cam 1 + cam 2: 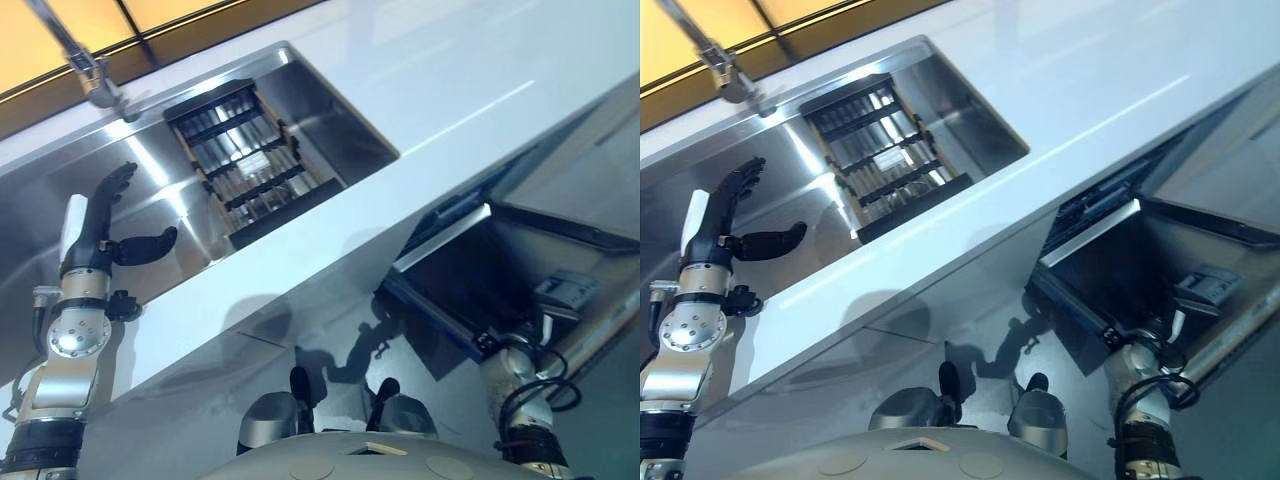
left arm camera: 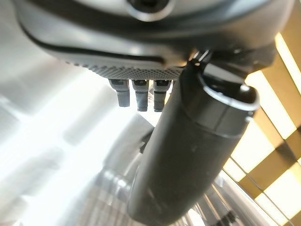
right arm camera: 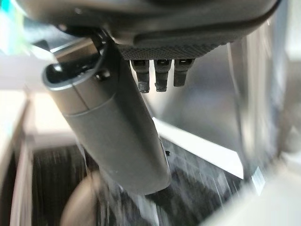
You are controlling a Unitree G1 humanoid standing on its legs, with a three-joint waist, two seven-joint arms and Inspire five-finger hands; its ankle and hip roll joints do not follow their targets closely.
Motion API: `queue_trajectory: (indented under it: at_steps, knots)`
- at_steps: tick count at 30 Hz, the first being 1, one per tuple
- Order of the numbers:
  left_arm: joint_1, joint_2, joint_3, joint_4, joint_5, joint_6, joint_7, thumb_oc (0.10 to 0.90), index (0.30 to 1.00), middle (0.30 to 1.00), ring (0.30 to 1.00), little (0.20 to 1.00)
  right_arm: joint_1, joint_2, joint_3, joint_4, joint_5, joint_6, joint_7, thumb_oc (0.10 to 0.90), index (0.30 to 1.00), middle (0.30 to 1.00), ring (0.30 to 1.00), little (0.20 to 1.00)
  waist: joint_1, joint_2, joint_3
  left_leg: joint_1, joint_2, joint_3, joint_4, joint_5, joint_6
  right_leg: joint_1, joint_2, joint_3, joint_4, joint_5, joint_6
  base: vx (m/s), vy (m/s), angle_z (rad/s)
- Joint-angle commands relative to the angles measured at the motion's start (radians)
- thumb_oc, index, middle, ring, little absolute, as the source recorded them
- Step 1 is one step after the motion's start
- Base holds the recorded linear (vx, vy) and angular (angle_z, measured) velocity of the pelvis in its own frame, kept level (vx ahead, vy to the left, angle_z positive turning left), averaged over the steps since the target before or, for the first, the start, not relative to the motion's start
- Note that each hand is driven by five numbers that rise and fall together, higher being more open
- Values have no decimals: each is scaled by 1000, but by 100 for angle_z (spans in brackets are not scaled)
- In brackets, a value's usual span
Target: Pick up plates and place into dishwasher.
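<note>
Left eye view: the left hand (image 1: 100, 235) hangs over the steel sink (image 1: 330, 120), fingers straight, thumb spread, holding nothing. Beside it in the basin sits a dark slatted rack (image 1: 250, 160); whether plates stand in it cannot be told. A faucet (image 1: 95, 75) rises behind. Below the glossy white counter (image 1: 480, 70), the dishwasher (image 1: 480, 270) stands open. In the right wrist view the right hand (image 3: 160, 47) hangs relaxed and empty by it.

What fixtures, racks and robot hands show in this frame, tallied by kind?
Sink: 1
Faucet: 1
Dish rack in the sink: 1
Countertop: 1
Dishwasher, door open: 1
Robot hands: 2, the left hand open over the sink, the right hand over the dishwasher
Plates: 0 that I can make out
Total: 7
</note>
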Motion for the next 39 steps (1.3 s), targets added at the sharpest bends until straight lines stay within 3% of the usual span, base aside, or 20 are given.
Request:
queue_trajectory:
  at_steps: [1,9,14,19,22,25,31,36,39]
  knots:
    - [-28,56,67,-61,14,-77,37,800,900,900,900,900,-33,-122,-60,-32,-134,-164,-75,800,900,900,900,900,-40,4,-83,3,-54,17,84,-185,43,-95,21,11,76,-4,80,-41,-41,-33]
    - [-62,95,82,-31,-8,-70,21,800,900,900,900,900,-34,-199,-194,53,-147,-218,-147,800,900,900,900,900,-74,-5,-89,-9,-39,63,108,-196,38,-90,43,48,46,-21,76,-40,-52,-27]
    - [-96,126,69,-6,-49,-59,7,800,900,900,900,900,-32,-225,-249,211,18,-200,-62,800,900,900,900,900,-89,-7,-88,-12,-30,81,118,-210,36,-94,46,62,48,-29,82,-6,-92,-14]
    - [-136,161,47,16,-79,-44,-4,800,900,900,900,900,-44,-230,-259,386,246,-139,77,800,900,900,900,900,-88,-4,-78,-24,-18,96,130,-211,36,-111,40,50,82,-43,84,15,-107,-15]
    - [-163,174,28,26,-104,-35,-14,800,900,900,900,900,-53,-234,-270,479,354,-143,131,800,900,900,900,900,-85,0,-69,-39,-9,98,156,-218,38,-127,32,44,112,-54,81,18,-121,-5]
    - [-236,191,-11,38,-158,-34,10,800,900,900,900,900,-98,-270,-285,590,508,-175,177,800,900,900,900,900,-83,25,-7,-130,27,106,271,-245,37,-201,-5,29,209,-90,58,-140,-115,-6]
    - [-308,201,-45,24,-216,-81,91,800,900,900,900,900,-164,-319,-290,622,596,-199,147,800,900,900,900,900,-85,73,92,-287,68,104,471,-313,41,-339,-58,45,407,-183,16,-147,-9,-4]
    - [-357,208,-56,19,-225,-107,137,800,900,900,900,900,-197,-330,-269,599,777,-215,319,800,900,900,900,900,-85,92,157,-419,90,92,625,-358,51,-478,-102,45,598,-254,-25,-124,-28,4]
    - [-375,211,-58,43,-224,-135,149,800,900,900,900,900,-218,-334,-238,603,882,-215,488,800,900,900,900,900,-81,99,189,-520,93,72,750,-398,59,-569,-124,47,710,-295,-57,-64,-37,-4]
